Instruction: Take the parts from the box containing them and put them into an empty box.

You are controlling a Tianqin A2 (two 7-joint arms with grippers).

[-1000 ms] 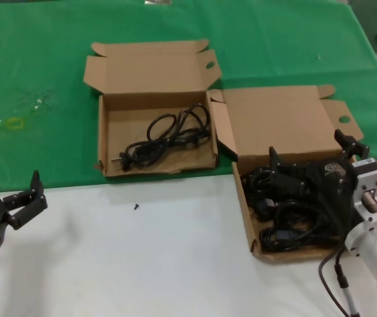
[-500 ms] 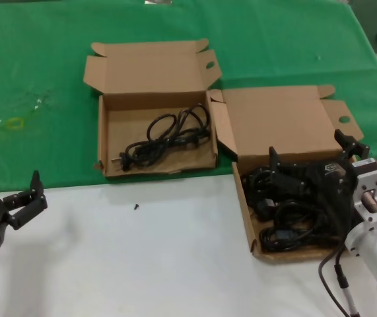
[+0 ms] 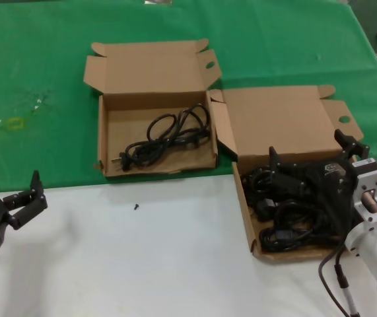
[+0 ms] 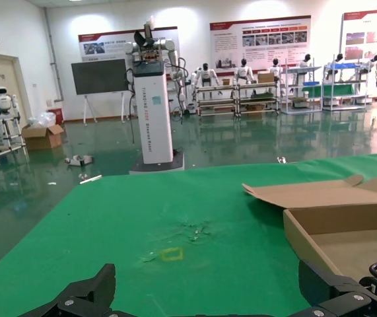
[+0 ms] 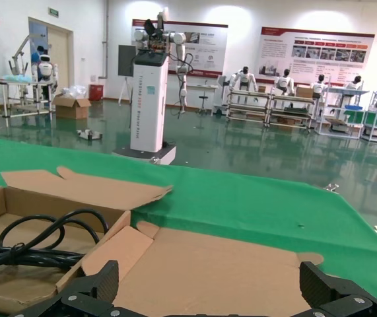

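Head view: right end effector (image 3: 310,158) hovers over the box containing them (image 3: 244,206), jaws spread wide, nothing gripped. The cable heap (image 3: 287,221) lies directly under and in front of it; the fingertips don't touch the cords yet.

Risks, as I judge them:
- Cords are looped and tangled together, so closing on them prob. grabs several at once or just one loop. A lift could then drag the whole heap or trail a plug over the wall.
- A trailing cord may snag the splayed side flap (image 3: 222,129) on the end effector's left, or tug the light box across the table (image 3: 142,264).
- A finger could come down on the cardboard wall instead of on cable and crush it.
- A loosely pinched loop could slip off mid-carry and drop between the boxes.

Parts: black, thin, flexible power cords w/ plugs, glossy, piled in overlapping coils that fill most of the tray.

Further left and beyond the end effector is the empty box (image 3: 155,173), lid open, front wall low and wavy. It isn't really empty: one coiled cord (image 3: 165,135) lies inside. It rests on green cloth (image 3: 43,66).

Left end effector (image 3: 24,201) is parked well apart, far left over the table, jaws apart, holding nothing.
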